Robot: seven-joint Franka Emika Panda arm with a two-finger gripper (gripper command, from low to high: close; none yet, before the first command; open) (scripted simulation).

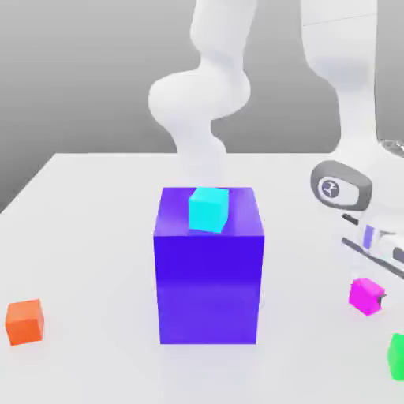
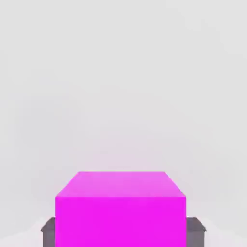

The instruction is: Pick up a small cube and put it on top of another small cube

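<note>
The green cube [image 1: 397, 355] sits at the table edge beside the small cube [image 1: 366, 295], fingers [image 2: 196, 230] clamped on the magenta one.

A flat white worktop [image 1: 87, 237] carried a large glossy blue-violet block [image 1: 209, 276] at its centre. A small orange cube [image 1: 24, 321] lay near the exterior view's left edge. A small bright magenta-pink cube [image 1: 366, 295] and a small green cube [image 1: 397, 355] lay close together at the exterior view's right.
</note>
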